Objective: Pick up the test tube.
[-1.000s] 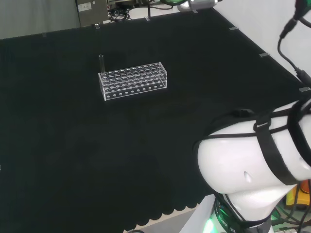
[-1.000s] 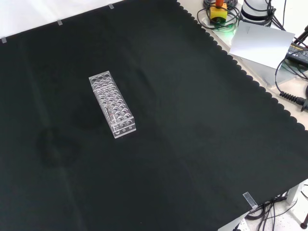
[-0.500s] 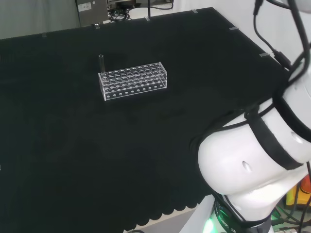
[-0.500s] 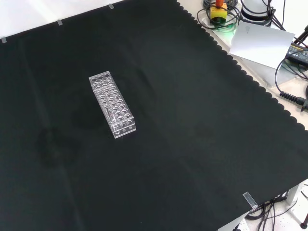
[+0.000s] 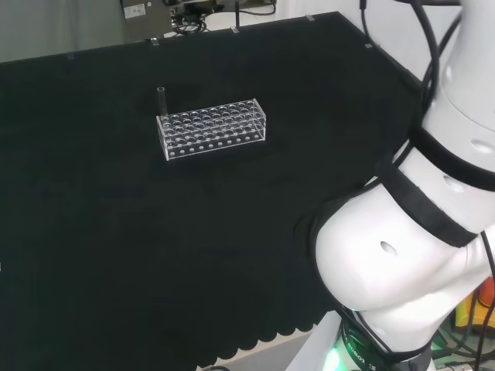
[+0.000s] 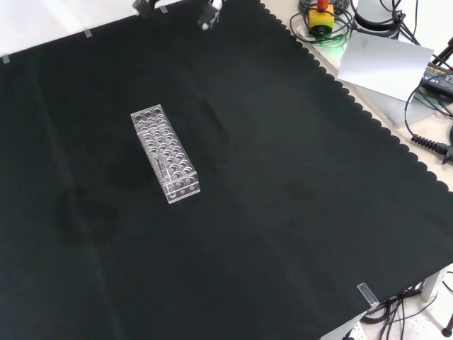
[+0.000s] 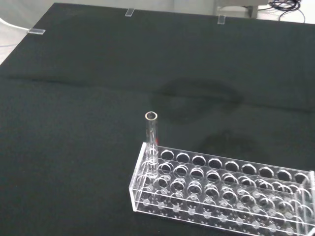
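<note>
Cloth [image 6: 297, 212]: black, covering most of the bench, and bare apart from one clear rack.
Arm [image 5: 402, 255]: big white links bulk at the right of the head view, well apart from the rack.
Rack [image 5: 213, 127]: clear plastic, many holes, lying long-side across the head view; in the front view [image 6: 165, 153] it runs slantwise.
Test tube [image 7: 151, 142]: standing upright in a corner hole of the rack, open mouth on top, upper half clear above the holes.
Handling: I judge it light, stiff, slick and breakable, so pinch the bare upper part and lift straight up.
Hand [image 6: 205, 13]: just peeking in at the top edge of the front view, well apart from the rack.
Fingers: open.
</note>
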Robot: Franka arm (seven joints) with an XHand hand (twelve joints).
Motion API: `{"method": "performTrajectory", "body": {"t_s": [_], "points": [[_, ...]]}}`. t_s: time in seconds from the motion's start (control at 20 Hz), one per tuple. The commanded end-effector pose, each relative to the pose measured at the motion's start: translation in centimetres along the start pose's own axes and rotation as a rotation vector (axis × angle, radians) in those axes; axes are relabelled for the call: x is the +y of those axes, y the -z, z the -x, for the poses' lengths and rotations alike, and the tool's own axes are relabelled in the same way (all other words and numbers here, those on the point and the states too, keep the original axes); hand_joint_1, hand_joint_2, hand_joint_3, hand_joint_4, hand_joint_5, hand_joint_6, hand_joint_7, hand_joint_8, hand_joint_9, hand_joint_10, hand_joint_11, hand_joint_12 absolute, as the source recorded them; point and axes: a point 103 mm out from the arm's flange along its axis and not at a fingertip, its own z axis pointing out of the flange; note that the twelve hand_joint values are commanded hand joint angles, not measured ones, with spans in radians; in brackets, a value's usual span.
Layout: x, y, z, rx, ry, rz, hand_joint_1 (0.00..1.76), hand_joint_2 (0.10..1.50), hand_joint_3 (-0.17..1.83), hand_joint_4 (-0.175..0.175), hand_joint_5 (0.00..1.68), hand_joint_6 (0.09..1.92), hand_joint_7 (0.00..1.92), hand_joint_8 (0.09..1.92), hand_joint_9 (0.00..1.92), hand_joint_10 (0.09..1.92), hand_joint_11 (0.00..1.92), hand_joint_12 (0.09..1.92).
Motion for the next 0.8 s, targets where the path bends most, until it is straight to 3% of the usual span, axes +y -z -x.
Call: {"method": "performTrajectory", "body": {"t_s": [0.05, 0.8], "points": [[4.2, -2.1, -1.4, -0.013, 0.047, -0.026, 0.62, 1.11, -0.15, -0.084, 0.23, 0.09, 0.21, 0.92, 0.16, 0.99, 0.08, 1.61], [11.0, -7.1, -0.1, -0.051, 0.023, -0.164, 0.67, 1.11, -0.17, -0.096, 0.29, 0.09, 0.38, 0.91, 0.29, 0.95, 0.11, 1.59]]}}
